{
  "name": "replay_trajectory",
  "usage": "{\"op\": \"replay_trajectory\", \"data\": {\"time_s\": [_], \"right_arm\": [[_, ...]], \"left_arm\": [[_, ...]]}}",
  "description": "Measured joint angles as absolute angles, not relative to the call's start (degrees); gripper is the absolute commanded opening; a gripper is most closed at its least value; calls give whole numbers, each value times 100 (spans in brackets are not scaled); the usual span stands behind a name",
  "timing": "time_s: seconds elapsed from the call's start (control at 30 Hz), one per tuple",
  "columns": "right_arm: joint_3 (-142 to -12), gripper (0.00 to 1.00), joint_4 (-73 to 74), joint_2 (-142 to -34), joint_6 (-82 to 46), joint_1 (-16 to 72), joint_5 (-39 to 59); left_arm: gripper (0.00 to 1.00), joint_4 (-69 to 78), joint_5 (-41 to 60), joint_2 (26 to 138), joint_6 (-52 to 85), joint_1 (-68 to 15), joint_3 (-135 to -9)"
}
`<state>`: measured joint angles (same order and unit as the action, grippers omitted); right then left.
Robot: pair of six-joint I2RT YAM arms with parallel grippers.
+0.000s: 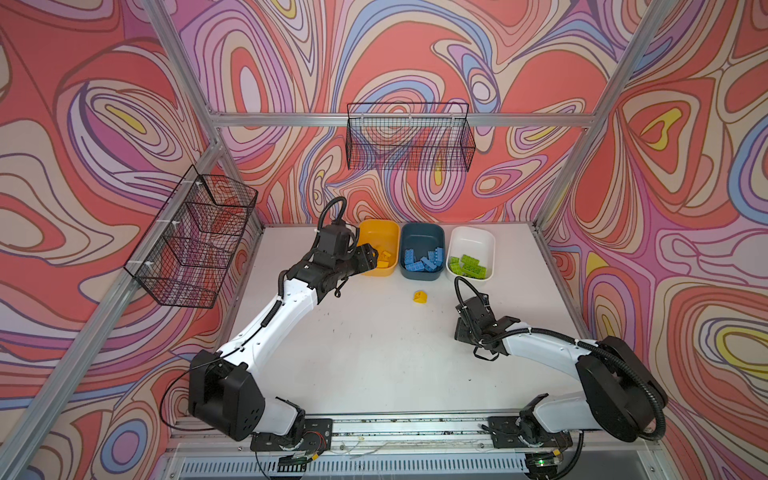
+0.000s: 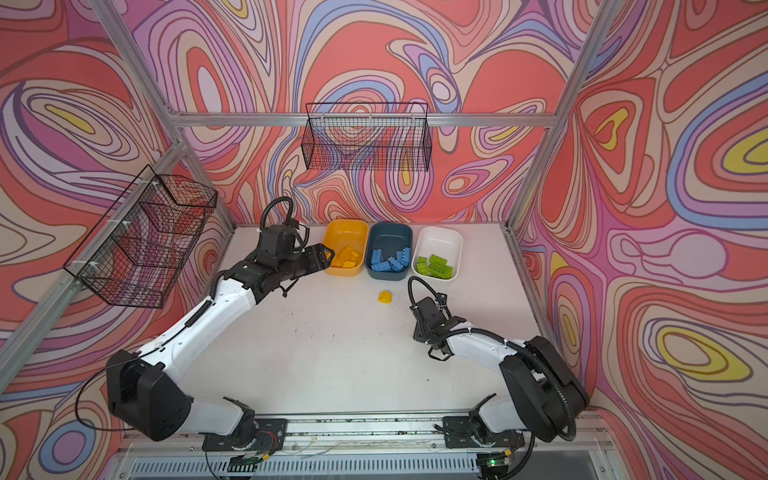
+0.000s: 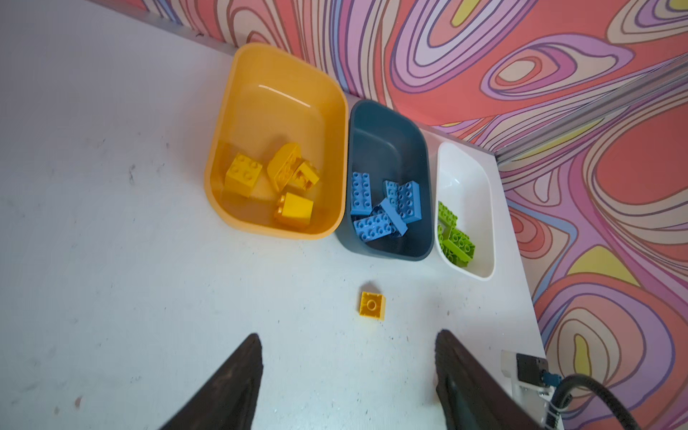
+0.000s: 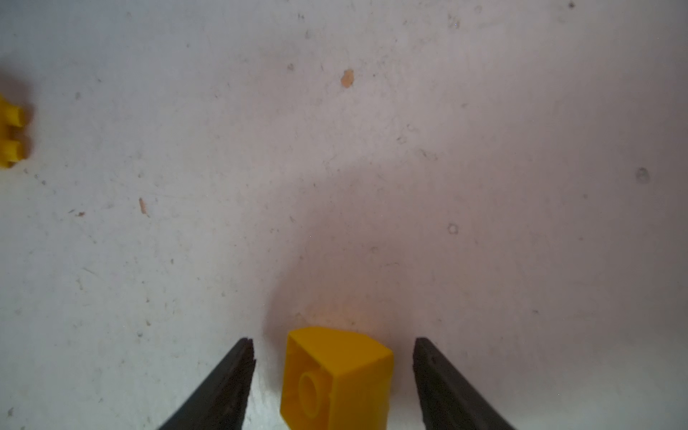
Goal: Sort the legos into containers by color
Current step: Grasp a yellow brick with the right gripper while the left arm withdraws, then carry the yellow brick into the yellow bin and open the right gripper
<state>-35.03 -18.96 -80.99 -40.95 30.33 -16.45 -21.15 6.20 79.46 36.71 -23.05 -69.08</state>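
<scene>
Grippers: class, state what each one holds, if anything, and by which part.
Nothing is held. The right gripper straddles a yellow brick on the table, gaps showing on both sides. The left gripper hangs open, nothing between its jaws.

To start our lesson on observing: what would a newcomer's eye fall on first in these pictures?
First the swirling pink wallpaper around the cell. Then the three tubs in a row at the table's far edge, yellow tub, teal tub and white tub, each holding bricks sorted by colour. One stray yellow brick lies before the teal tub; a second yellow brick sits inside the open right pincer.
</scene>
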Motion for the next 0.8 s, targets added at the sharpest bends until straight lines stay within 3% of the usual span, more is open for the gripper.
{"op": "replay_trajectory", "data": {"time_s": [0.2, 0.4, 0.57, 0.8], "right_arm": [[-3422, 57, -1649, -8147, -4069, 3033, -1621], [-3420, 40, -1603, -8147, -4014, 3030, -1551], [-3494, 32, -1835, -8020, -3903, 3035, -1516], [-4185, 31, -2410, -7655, -3638, 3035, -1389]], "left_arm": [[71, -2126, 600, 7284, 3743, -2305, -6086], [70, -2152, 600, 6807, 3754, -2305, -5885], [70, -2279, 600, 6394, 3752, -2305, -5741], [69, -2410, 600, 5905, 3747, -2305, -5463]]}}
